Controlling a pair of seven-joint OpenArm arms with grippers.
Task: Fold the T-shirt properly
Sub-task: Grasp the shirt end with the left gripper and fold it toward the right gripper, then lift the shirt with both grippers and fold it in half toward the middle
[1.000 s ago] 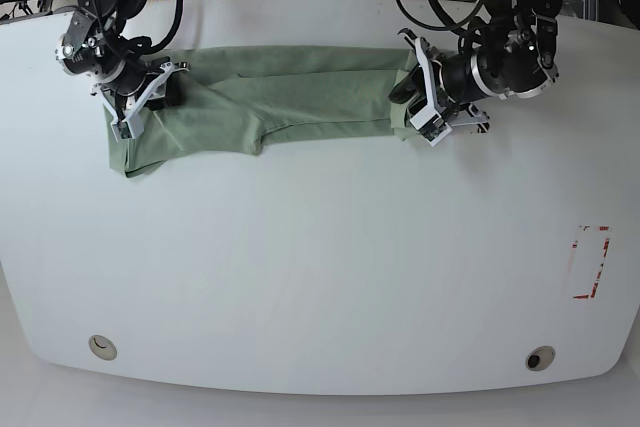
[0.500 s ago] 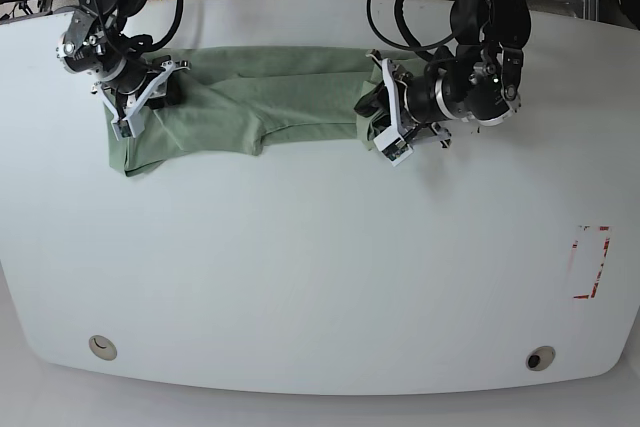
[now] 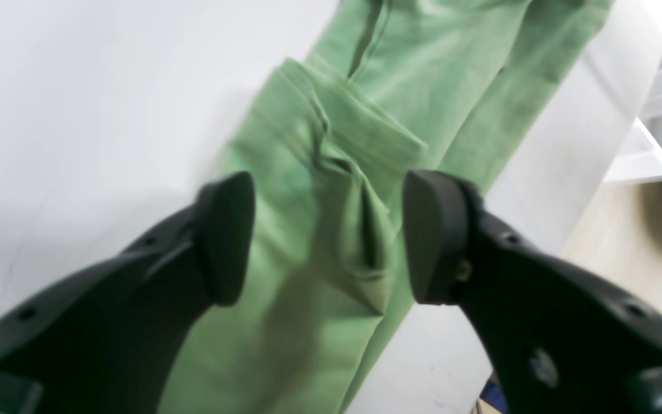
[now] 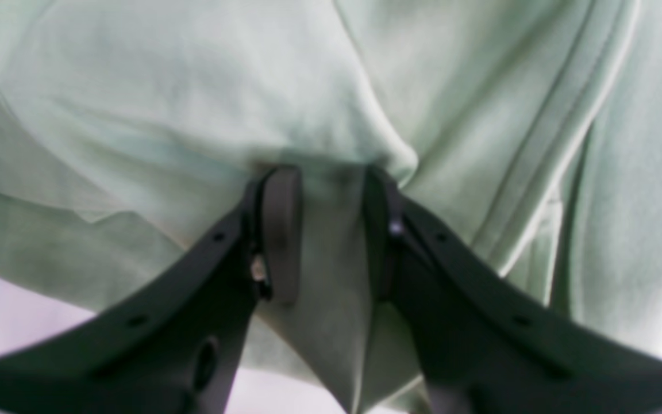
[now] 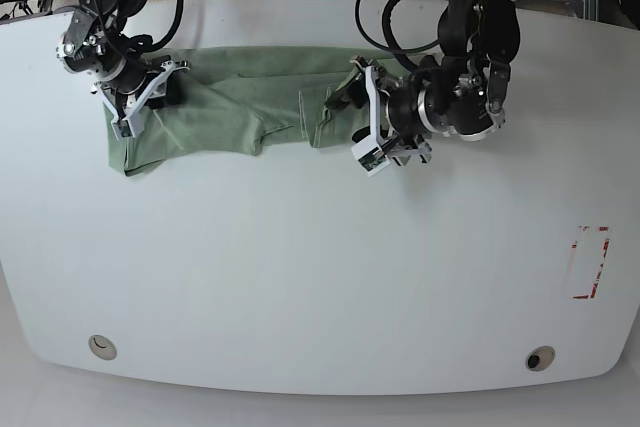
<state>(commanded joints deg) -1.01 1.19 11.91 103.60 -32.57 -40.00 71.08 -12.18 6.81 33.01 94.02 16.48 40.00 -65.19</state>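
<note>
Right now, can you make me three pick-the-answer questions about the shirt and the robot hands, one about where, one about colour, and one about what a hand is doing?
1. Where does the T-shirt lie on the table?
A. along the far edge
B. in the middle
C. by the near edge

2. What colour is the T-shirt?
A. red
B. pale green
C. blue

3. What is the left gripper doing?
A. jaws apart over the cloth
C. holding a cup
B. out of sight

Answers:
1. A, because the base view shows the shirt stretched along the top of the table.
2. B, because all three views show pale green cloth.
3. A, because the left wrist view shows a wide gap between the fingers, with shirt folds beneath them.
</note>
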